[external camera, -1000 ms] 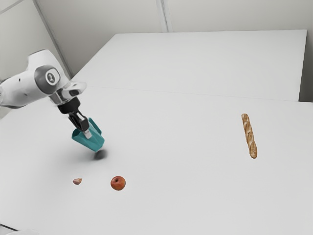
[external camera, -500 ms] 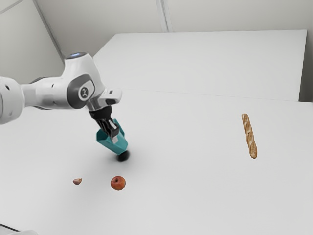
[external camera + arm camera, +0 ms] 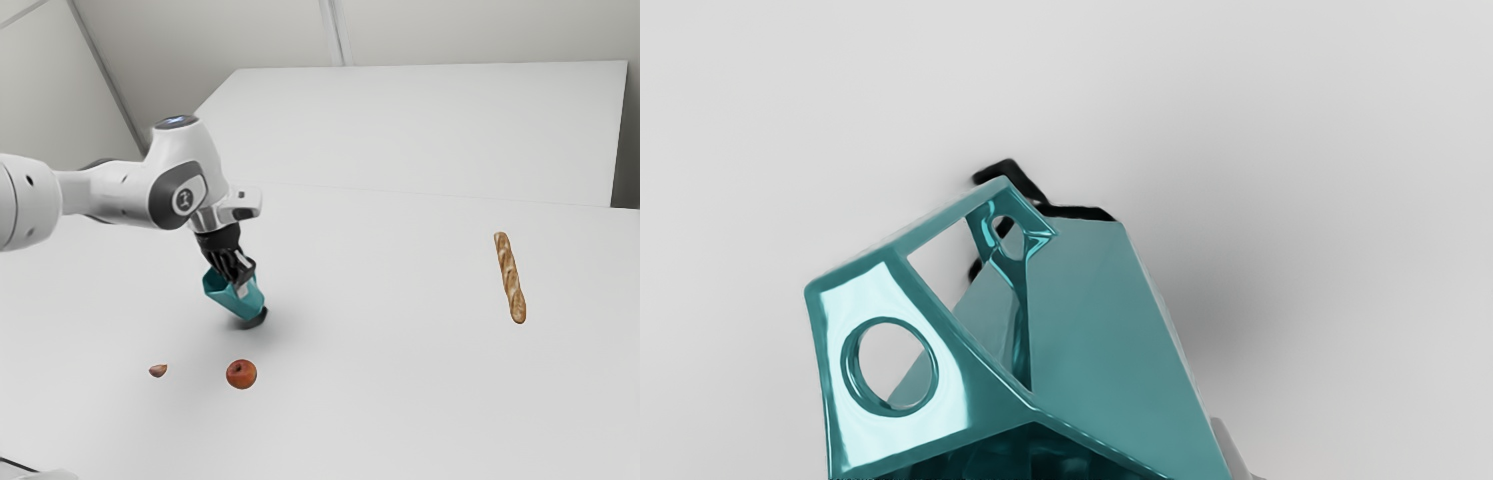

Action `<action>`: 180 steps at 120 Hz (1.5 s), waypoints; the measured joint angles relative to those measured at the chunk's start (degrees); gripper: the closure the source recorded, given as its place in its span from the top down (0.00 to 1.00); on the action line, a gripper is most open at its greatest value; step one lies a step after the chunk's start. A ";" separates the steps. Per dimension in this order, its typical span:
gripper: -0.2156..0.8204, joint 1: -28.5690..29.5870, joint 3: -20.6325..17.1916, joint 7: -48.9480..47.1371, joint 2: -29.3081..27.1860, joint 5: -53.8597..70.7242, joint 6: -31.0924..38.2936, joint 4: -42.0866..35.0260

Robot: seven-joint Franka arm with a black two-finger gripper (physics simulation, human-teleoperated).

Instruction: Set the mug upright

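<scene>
1. Status: part done. Mug (image 3: 250, 304) is in the jaws, tilted, mouth up and toward the exterior view's left, base low over the desk (image 3: 400, 400). Not upright.
2. Jaws: closed on the mug, one fingertip (image 3: 241, 291) against its outer wall. Exact opening: cannot tell.
3. Contact: dark shadow directly under the base; cannot tell whether it touches.
4. Handle (image 3: 946, 373) stands out from the body, clear of the visible finger.
5. Left to do (judged): rotate the mug level, seat the base flat, release, back off. Releasing at this tilt could topple it.
6. Nearby: apple (image 3: 241, 374), well apart from the bread (image 3: 510, 278).
7. Markings: emblem (image 3: 184, 200) on the arm joint, not legible. No readable writing on the mug.
</scene>
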 joint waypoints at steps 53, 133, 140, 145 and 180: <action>0.08 -0.73 0.01 -6.51 1.39 1.97 -3.27 0.51; 0.63 -1.92 -3.04 -10.67 -8.94 0.59 -10.79 11.10; 0.67 -1.90 -3.39 -11.11 -8.81 0.26 -13.55 15.36; 0.69 -2.11 -3.17 -11.41 -8.68 0.05 -15.19 17.65; 0.77 -26.81 21.47 -14.55 -7.49 -0.05 -25.78 28.87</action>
